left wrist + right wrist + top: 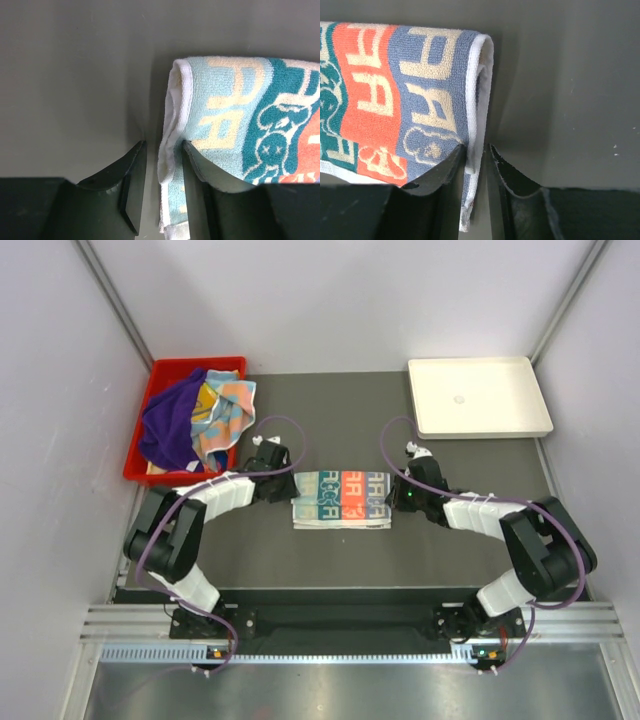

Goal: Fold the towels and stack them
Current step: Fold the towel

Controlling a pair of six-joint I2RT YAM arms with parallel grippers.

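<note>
The teal, orange and white towel with big letters (342,498) lies folded into a flat strip on the dark table between the arms. My left gripper (287,486) is at its left end. In the left wrist view the towel (240,110) has its white edge between the jaws of this gripper (164,146), against the right finger, with a gap to the left finger. My right gripper (396,498) is at the right end. In the right wrist view this gripper (478,148) is still slightly open around the white hem of the towel (395,90).
A red bin (135,455) at the back left holds a deep purple towel (170,425) and a multicoloured towel (225,410). A white shallow tray (500,390) sits at the back right. Pale walls stand on both sides.
</note>
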